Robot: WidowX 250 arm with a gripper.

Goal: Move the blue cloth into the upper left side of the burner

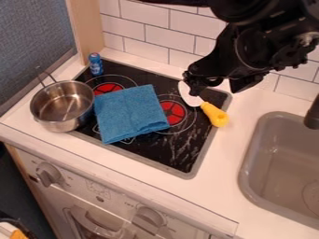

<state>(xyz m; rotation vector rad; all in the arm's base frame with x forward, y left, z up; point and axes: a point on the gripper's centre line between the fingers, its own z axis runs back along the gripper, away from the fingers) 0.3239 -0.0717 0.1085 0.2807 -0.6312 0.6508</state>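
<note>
Reaching into view from the top right, with the black arm above and the gripper hanging over the back right corner of the black stovetop. Spread at the jaws, with a wide gap between the two sides. Overlapping, on the left side of that gap, with the pale blade of a yellow-handled utensil; whether touching or above it, cannot tell. Well apart from the blue cloth. Laid out flat, in the cloth's case, across the left and middle of the stovetop, partly over the lower edge of the back left red ring and just left of the right-hand red ring. Close against the cloth's left side, seen a steel pot, half over the stovetop's left edge, with a handle toward the back. Standing upright at the back left corner, a small blue can with pale print on the label. On the front of the stove, faint small markings beside the left knob and the right knob. Sunk into the white surface at right, a grey sink under a dark faucet.
</note>
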